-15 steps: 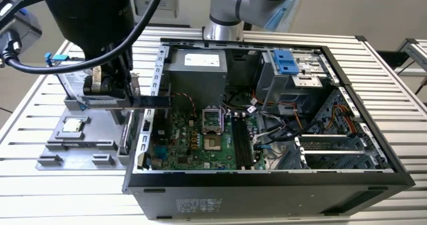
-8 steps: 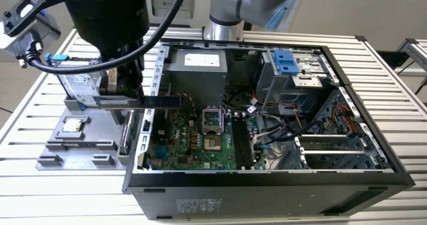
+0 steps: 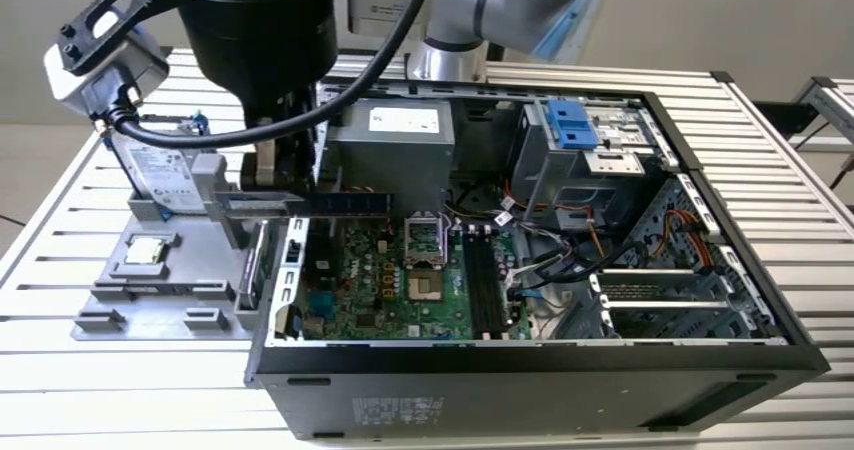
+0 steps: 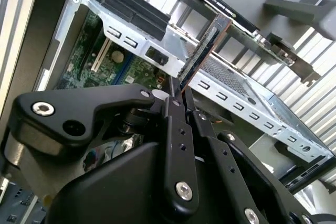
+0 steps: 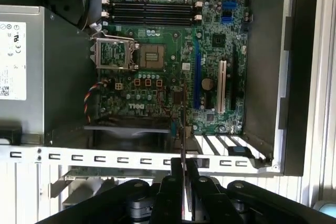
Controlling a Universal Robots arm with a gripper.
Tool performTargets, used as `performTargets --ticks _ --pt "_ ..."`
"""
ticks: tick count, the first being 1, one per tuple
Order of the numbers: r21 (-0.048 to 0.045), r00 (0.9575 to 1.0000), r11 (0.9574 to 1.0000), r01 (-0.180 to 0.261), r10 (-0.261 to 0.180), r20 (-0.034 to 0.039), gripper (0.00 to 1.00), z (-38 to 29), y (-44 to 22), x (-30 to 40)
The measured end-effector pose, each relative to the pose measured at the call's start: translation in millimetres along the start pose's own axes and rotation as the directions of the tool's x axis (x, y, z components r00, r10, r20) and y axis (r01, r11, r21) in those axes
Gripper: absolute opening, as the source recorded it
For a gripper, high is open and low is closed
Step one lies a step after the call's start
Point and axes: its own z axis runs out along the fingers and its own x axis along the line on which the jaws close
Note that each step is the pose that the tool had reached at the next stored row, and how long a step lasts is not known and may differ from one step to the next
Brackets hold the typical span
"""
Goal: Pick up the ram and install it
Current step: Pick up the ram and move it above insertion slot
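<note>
**Item.** The ram (image 3: 355,202) is a long, thin, dark blue-green circuit-board stick with a row of small black chips. It is off the table and carried in the air. It sits at the rim of the open black computer case (image 3: 534,362), on the exterior view's left side of that case. Its long axis lies about level and runs from the grasp toward both the exterior view's left and right.

**Holder.** The black two-finger gripper (image 4: 181,95) is clamped on the ram. In the second wrist view both fingers press flat against the board's faces. The stick juts out beyond the fingertips and is seen edge-on.

**Governing relation.**
- The long black memory slots (image 5: 152,10) lie across the green motherboard (image 5: 157,85) from the ram. They are beyond the silver processor socket (image 5: 121,53) and well apart from the jaws.
- In the first wrist view the ram's edge line crosses the slots' length nearly square. In my judgement the stick is not yet aligned with them.
- The slots appear unoccupied.

**Surroundings.**
- A grey power-supply box (image 3: 387,135) stands inside the case near the held stick.
- Outside the case, a grey parts fixture (image 3: 147,292) bears a small square silver processor chip (image 3: 144,252) and a silver hard drive (image 3: 154,175).
- Everything rests on a slatted metal table (image 3: 134,390).
</note>
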Motion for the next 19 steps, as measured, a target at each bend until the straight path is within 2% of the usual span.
performTargets --ticks 8,15,19 --pt "0.0002 1.0000 1.0000 0.000 0.000 0.0001 0.00 0.1 17.7 -0.2" --pt "0.0007 0.9998 0.9998 -0.020 0.020 0.0001 0.00 0.3 25.4 -0.3" --pt "0.0009 0.9997 0.9997 -0.024 0.024 0.0003 0.00 0.3 34.3 -0.5"
